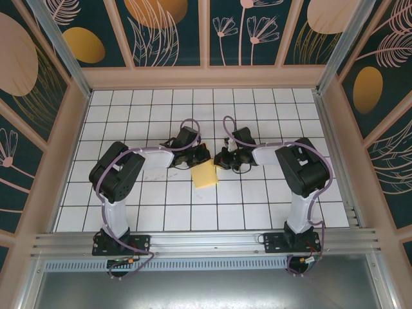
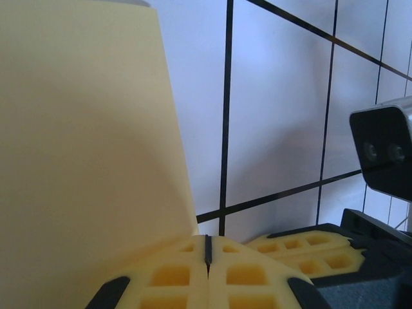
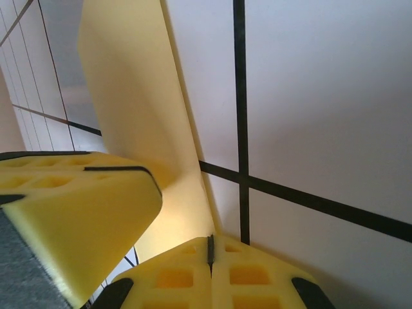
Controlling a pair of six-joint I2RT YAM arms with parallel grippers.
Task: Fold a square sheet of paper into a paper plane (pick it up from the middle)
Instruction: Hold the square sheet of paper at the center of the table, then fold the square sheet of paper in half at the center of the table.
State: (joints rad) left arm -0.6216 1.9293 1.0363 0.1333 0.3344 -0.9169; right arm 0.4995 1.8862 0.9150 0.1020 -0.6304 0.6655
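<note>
- The yellow sheet of paper (image 1: 206, 175) is lying on the tiled tabletop (image 1: 270, 206) midway between the two arms. Part of it is rising off the tiles, seemingly so a crease can be formed.
- The right end effector (image 3: 210, 252) is closed, and the sheet is tapering straight into the seam between its fingers. It is apparently pinching the paper's edge to steady it.
- The left end effector (image 2: 208, 257) is closed too. The sheet is meeting its fingertips on one side, but I cannot tell whether it is gripping paper.
- Both are working tip to tip, just beside each other, probably sharing one fold line.
- No plane shape is showing, so the folding is looking early.
</note>
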